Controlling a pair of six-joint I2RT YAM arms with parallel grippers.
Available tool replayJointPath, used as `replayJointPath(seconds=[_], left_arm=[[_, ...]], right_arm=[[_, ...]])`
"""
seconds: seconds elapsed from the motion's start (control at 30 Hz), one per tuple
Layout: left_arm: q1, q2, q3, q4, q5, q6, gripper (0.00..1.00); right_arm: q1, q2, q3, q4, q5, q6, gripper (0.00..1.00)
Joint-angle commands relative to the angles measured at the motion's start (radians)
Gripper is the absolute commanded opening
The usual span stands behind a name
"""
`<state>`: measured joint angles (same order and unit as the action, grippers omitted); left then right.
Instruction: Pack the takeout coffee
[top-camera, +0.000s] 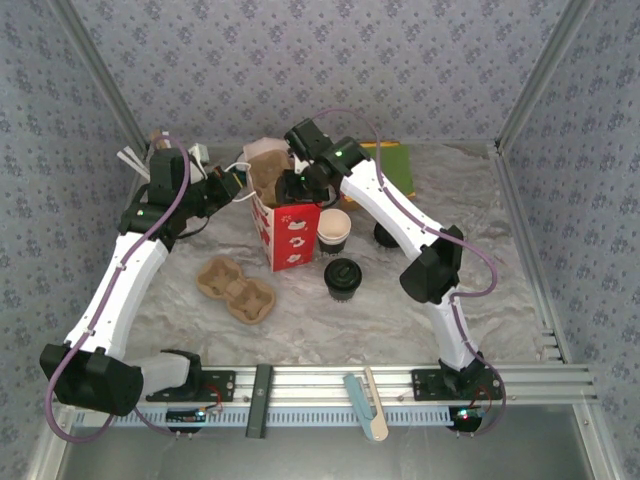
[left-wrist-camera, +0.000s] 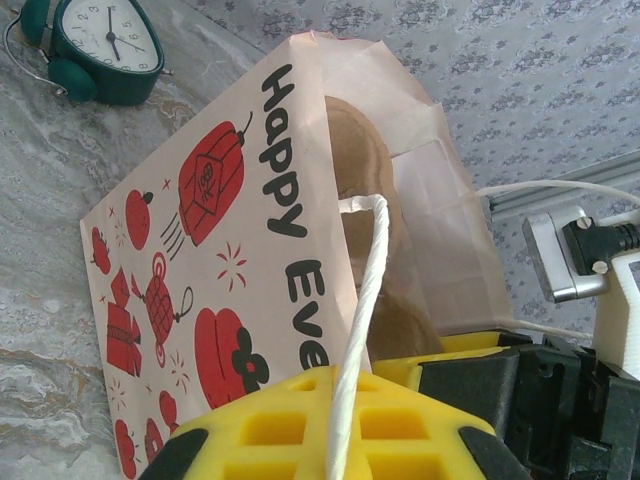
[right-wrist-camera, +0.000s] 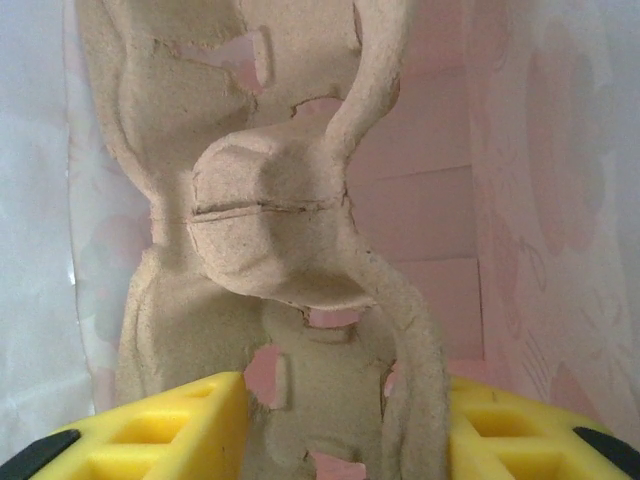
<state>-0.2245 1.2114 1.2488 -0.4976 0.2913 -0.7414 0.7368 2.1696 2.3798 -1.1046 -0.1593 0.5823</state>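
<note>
**A:** Where's the coffee?

**B:** Both cups are out on the bench near its middle, neither one in the bag. The lidded cup (top-camera: 343, 277) stands closer to the near edge. The open cup (top-camera: 335, 230) is just behind it, right beside the paper bag (top-camera: 290, 235), on the side facing the bench's right edge.

**A:** Touching the bag?

**B:** Cannot tell from above.

**A:** And the bag itself?

**B:** It's upright with its mouth open, and a cardboard carrier (right-wrist-camera: 270, 230) stands on end inside it.

**A:** The tools?

**B:** The right tool (right-wrist-camera: 345, 430) is down in the bag's mouth. Its yellow pads (right-wrist-camera: 170, 425) are spread, with the carrier's lower part between them. Whether they press the cardboard, I cannot tell. The left tool (left-wrist-camera: 350, 385) is pressed together on the bag's white string handle (left-wrist-camera: 365, 290), on the side facing the left edge.

**A:** Anything else around?

**B:** A second carrier (top-camera: 235, 290) lies flat between the bag and the near edge, a little toward the left. In the left wrist view, a green alarm clock (left-wrist-camera: 100, 45) sits on the bench past the bag.
</note>
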Motion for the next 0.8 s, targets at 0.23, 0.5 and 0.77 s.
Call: replayJointPath(seconds=[0.23, 0.5, 0.77], left_arm=[[0.002, -0.035, 0.012, -0.012, 0.0, 0.019, 0.05], [-0.001, -0.035, 0.011, -0.009, 0.002, 0.019, 0.04], [-0.001, -0.039, 0.009, -0.009, 0.0, 0.02, 0.03]], right_arm=[[0.026, 0.02, 0.073, -0.075, 0.112, -0.027, 0.5], [0.046, 0.027, 0.094, -0.099, 0.201, -0.031, 0.51], [0.052, 0.039, 0.121, -0.12, 0.233, -0.041, 0.54]])
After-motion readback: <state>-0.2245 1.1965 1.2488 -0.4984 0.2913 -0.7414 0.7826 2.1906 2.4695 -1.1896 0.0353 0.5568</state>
